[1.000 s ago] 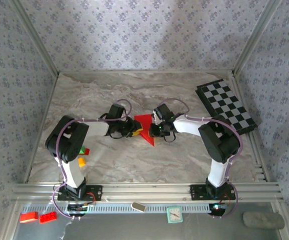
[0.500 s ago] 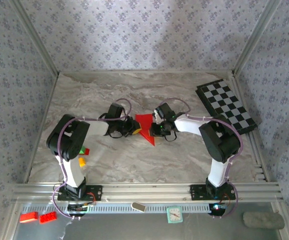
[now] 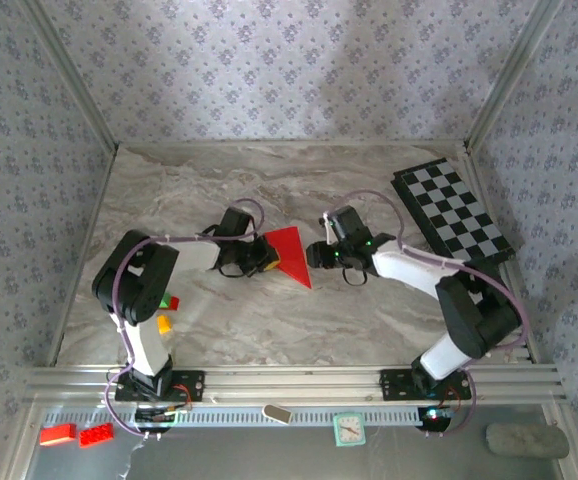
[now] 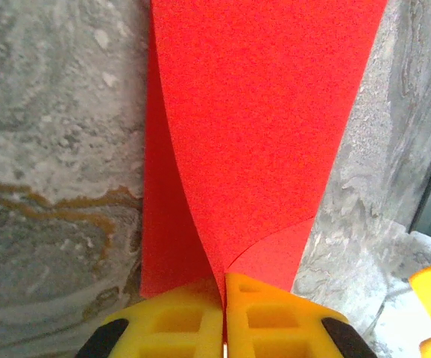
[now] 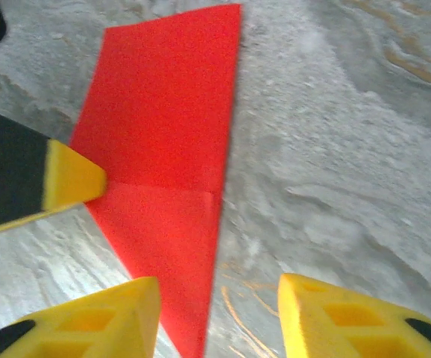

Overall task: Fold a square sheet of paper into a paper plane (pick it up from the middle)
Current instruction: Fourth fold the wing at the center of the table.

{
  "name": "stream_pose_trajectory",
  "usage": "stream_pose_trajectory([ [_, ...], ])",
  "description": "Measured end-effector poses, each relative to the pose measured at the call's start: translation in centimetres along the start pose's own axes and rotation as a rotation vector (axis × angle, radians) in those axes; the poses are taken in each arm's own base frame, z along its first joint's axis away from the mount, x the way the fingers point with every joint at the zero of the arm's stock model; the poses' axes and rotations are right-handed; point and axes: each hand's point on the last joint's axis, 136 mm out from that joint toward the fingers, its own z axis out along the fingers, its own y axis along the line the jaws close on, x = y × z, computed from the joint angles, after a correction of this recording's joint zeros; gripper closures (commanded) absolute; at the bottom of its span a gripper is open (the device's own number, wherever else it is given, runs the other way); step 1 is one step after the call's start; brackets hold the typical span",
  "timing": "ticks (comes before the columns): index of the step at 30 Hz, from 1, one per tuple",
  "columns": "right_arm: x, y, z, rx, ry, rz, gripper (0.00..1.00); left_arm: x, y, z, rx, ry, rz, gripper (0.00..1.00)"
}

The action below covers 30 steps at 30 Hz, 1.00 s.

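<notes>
We look down on a marble-patterned table (image 3: 219,335) boxed in by floral wallpaper walls (image 3: 289,70). Near the table's left edge, beside the left arm, lie a few small toy bricks (image 3: 163,323), one orange, the others green and red.

Toward the middle of the table, the left gripper (image 3: 266,259) reaches in from the left. In its wrist view the left gripper (image 4: 224,282) has its yellow fingers (image 4: 178,321) pressed together, pinching the near edge of the red paper (image 4: 260,112), which fans away from the fingers in two overlapping layers.

From above, the red paper (image 3: 291,250) is a pointed wedge at the table's centre, its tip toward the near edge, lying between the two grippers.

Just right of it sits the right gripper (image 3: 318,256). Its wrist view shows the right gripper (image 5: 215,302) with its fingers (image 5: 335,321) spread apart and nothing between them but the paper's tip and bare marble; the red paper (image 5: 163,127) lies flat with a crease across it, and one yellow fingertip of the left gripper touches its left edge.

At the far right corner rests a black-and-white checkered board (image 3: 454,212).
</notes>
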Motion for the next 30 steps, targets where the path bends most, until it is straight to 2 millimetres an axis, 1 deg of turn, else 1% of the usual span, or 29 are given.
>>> stream_pose_trajectory([
  [4,1.2,-1.1,-0.7,0.038,-0.043,-0.057,0.41,-0.1,-0.7,-0.8,-0.037,-0.035,0.0,0.91],
  [6,1.5,-0.9,-0.9,0.042,-0.066,-0.102,0.4,-0.2,-0.9,-1.0,-0.056,-0.047,-0.008,0.91],
  [10,2.2,0.3,-0.9,0.021,-0.108,-0.219,0.35,-0.1,-1.0,-1.1,-0.096,-0.057,-0.032,0.91],
  [15,2.3,3.0,-0.7,-0.035,-0.155,-0.367,0.33,-0.1,-1.3,-1.3,-0.129,-0.064,-0.069,0.91],
  [18,2.2,4.4,-0.2,-0.052,-0.183,-0.434,0.34,0.0,-1.6,-1.4,-0.132,-0.066,-0.095,0.91],
  [20,2.5,4.8,0.6,-0.049,-0.186,-0.476,0.35,0.0,-1.7,-1.5,-0.134,-0.065,-0.116,0.91],
  [26,4.2,5.1,3.1,-0.028,-0.144,-0.584,0.41,0.1,-1.4,-1.6,-0.149,-0.066,-0.165,0.91],
  [30,4.2,5.4,3.8,-0.019,-0.15,-0.619,0.47,0.2,-1.2,-1.6,-0.16,-0.065,-0.185,0.91],
])
